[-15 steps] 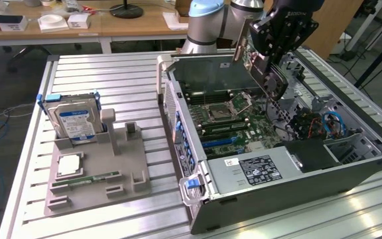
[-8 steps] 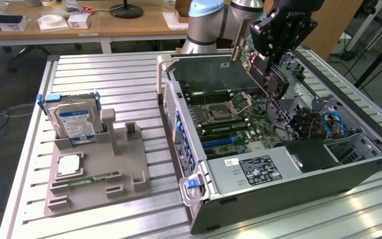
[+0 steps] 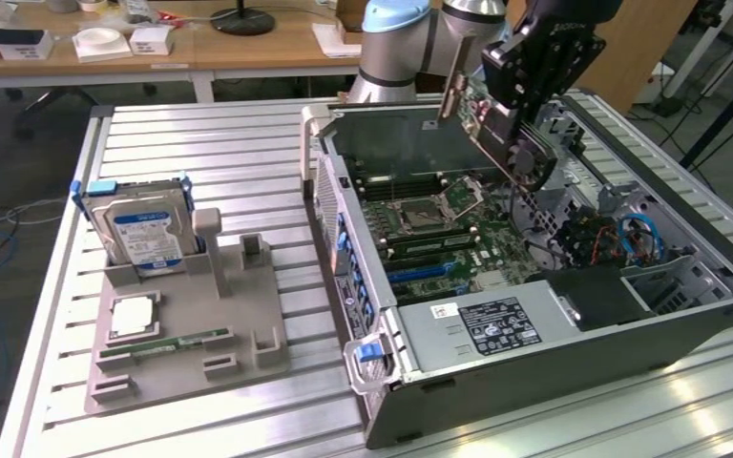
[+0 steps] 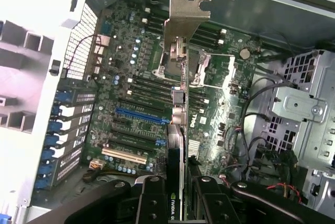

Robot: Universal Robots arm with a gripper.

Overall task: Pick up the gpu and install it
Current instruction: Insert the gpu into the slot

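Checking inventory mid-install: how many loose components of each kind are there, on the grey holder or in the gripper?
Hard drive: 1
Processor chip: 1
Memory stick: 1
gpu: 1
Total: 4

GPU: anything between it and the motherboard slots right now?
Nothing visible. The gripper holds the GPU above the open case, and the motherboard slots below lie bare; cables sit off to one side.
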